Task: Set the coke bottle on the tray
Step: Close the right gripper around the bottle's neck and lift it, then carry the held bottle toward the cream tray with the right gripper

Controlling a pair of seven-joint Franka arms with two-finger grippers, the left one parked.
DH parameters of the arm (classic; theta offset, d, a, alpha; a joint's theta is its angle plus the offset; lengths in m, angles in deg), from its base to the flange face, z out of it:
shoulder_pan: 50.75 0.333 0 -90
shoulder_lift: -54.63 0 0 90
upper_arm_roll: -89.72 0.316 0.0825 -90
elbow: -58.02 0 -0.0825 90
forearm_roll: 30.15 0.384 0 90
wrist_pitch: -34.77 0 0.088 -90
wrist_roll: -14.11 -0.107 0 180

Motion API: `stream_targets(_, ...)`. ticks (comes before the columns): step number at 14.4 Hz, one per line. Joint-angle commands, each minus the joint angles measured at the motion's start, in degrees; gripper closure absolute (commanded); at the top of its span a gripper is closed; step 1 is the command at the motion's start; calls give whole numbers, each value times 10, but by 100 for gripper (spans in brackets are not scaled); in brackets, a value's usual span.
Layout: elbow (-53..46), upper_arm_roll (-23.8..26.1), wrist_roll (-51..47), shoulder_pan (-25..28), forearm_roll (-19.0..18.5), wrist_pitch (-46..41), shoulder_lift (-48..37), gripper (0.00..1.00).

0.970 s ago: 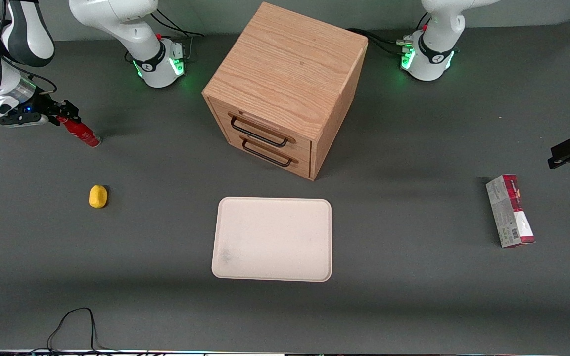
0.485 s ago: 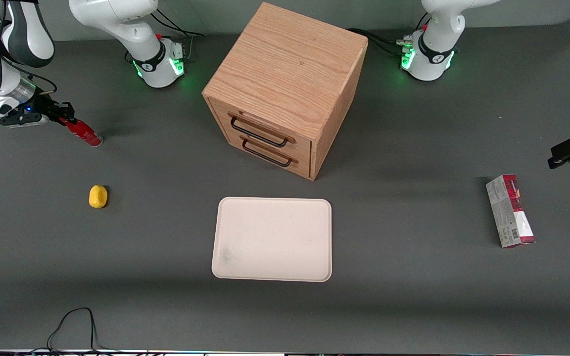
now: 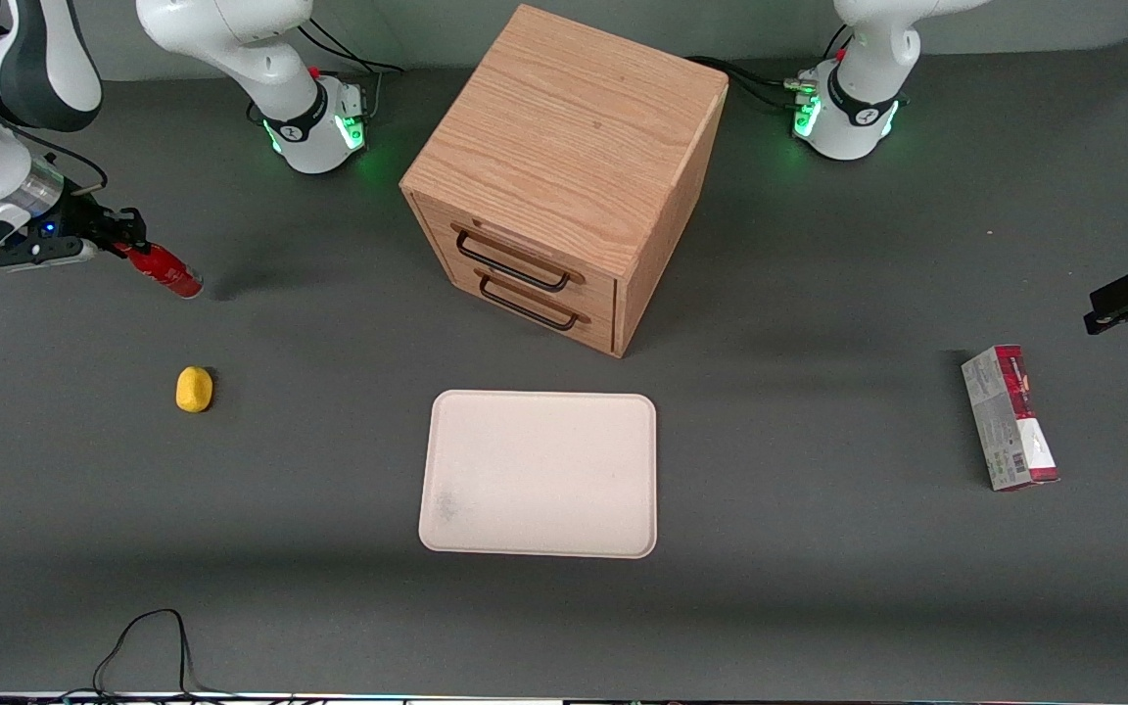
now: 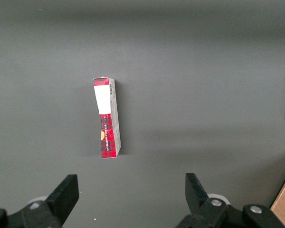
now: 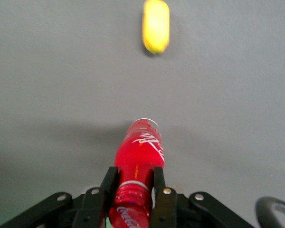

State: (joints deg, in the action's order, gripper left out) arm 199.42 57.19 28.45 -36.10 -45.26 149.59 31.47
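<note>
Gripper (image 3: pixel 125 235) was clamped on the coke bottle (image 3: pixel 163 270) neck, at the working arm's end. Bottle hung tilted above the table (image 3: pixel 819 587), well apart from tray (image 3: pixel 540 474).

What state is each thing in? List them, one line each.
gripper: shut on the coke bottle's neck, toward the working arm's end of the table.
coke bottle: held, tilted, capped.
tray: flat on the table, nothing on it.
drawer cabinet: both drawers shut.
yellow object: lying on the table.
carton: lying flat, toward the parked arm's end.
</note>
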Motion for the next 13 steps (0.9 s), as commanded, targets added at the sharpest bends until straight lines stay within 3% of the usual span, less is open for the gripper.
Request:
stream_targets(1,-174,61,-2,6,92,-107,111,100)
stream_targets(3,-307,110,-10,2,145,-189,176,100)
stream_targets(6,-519,167,-36,-6,184,-283,279,100)
stream_targets(10,-785,275,-99,-47,201,-381,425,100)
stream_targets(13,-896,348,-166,-52,198,-380,508,100)
